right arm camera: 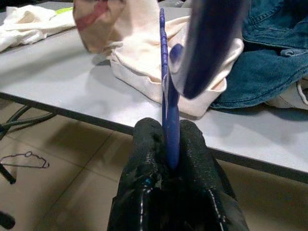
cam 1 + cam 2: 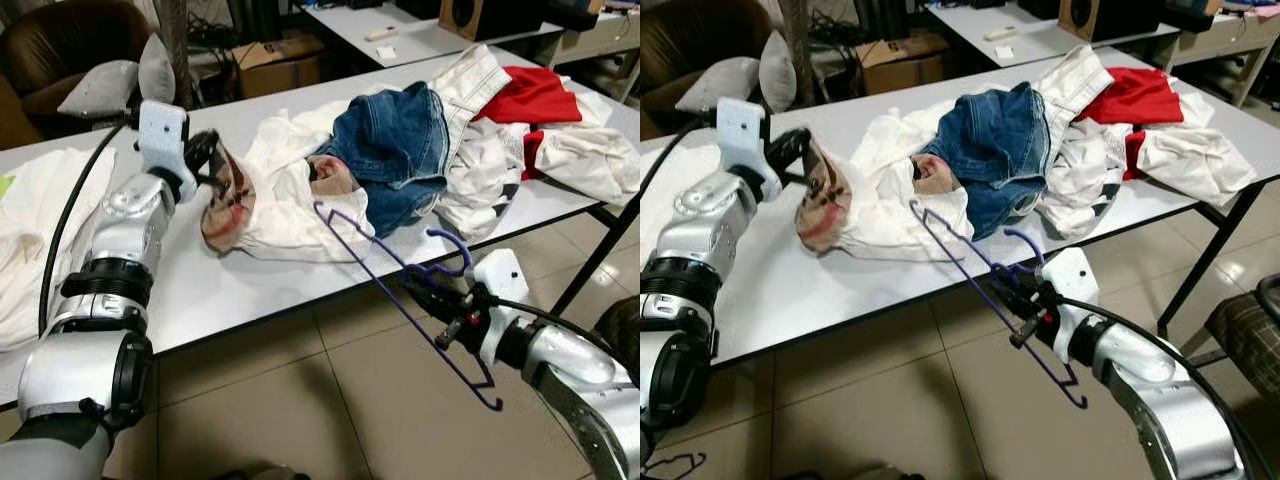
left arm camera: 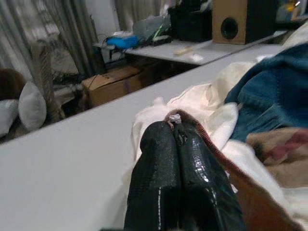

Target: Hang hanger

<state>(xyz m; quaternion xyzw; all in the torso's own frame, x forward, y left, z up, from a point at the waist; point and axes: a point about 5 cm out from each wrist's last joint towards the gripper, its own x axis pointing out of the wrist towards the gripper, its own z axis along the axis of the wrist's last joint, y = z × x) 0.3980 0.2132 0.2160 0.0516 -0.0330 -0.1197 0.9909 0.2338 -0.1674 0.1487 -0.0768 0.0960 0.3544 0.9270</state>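
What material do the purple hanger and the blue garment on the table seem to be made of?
The purple hanger, held by the right gripper, looks like thin wire with a glossy purple coating, perhaps plastic: it is very slender and shiny. The blue garment looks like denim: matte, with visible stitched seams.

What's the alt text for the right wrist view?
Two black fingers of the right gripper clamp a thin purple wire hanger edge-on, its far end over a cream garment on the grey table.
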